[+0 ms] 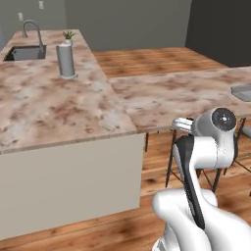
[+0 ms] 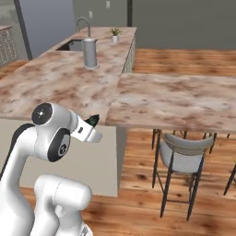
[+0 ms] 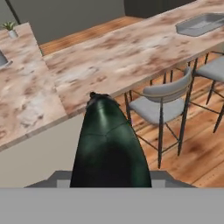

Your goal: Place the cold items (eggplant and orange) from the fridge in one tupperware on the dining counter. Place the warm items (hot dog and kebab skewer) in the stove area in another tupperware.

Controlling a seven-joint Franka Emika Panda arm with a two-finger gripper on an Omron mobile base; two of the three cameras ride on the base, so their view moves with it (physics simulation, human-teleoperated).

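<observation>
1. A dark green-black eggplant [image 3: 109, 144] is held in the gripper [image 2: 92, 125], with the jaws closed tight on it. In the hand view the eggplant sticks out in front of the hand, stem end first.

2. The eggplant is carried in the air, just in front of the edge of the dining counter [image 1: 162, 95]. It is not yet over the top. It is most likely kept this high so it can pass over the edge without a bump.

3. A grey tupperware [image 3: 199, 24] sits far along the dining counter, well apart from the eggplant. Its edge can also be seen at the right side of the left base view. It looks empty from here, but the inside is not fully seen.

4. The eggplant is most likely meant for that tray, because it is one of the cold things.

5. A grey chair [image 2: 184, 154] is tucked under the counter, near the path to the tray. It could be hit if the arm goes low.

6. A sink [image 1: 24, 51], a paper towel roll [image 1: 66, 61] and a small plant [image 1: 68, 36] are on the other counter, well away from the tray.
</observation>
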